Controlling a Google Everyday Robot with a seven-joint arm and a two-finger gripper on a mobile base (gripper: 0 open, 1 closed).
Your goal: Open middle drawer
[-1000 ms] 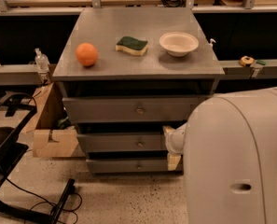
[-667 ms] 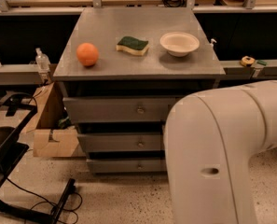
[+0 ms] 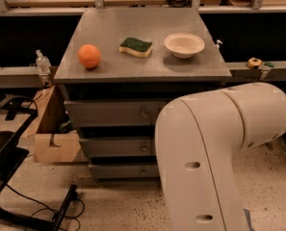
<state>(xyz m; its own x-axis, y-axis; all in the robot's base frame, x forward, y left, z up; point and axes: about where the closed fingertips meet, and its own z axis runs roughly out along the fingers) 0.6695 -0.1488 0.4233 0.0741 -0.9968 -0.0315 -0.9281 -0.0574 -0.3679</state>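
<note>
The grey flat-fronted middle drawer (image 3: pixel 114 147) sat second below the grey metal counter (image 3: pixel 181 69), half covered by the bulky white arm (image 3: pixel 205 148). The tool was hidden, so I cannot tell its state.

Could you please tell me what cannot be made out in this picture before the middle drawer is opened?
- Tool: not in view in the camera view, so its place cannot be told; the large white arm fills the lower right.
- Middle drawer: its right part is hidden behind the arm; its knob shows just beside the arm's edge.
- Arm: its lower end is cut off by the bottom edge.
</note>
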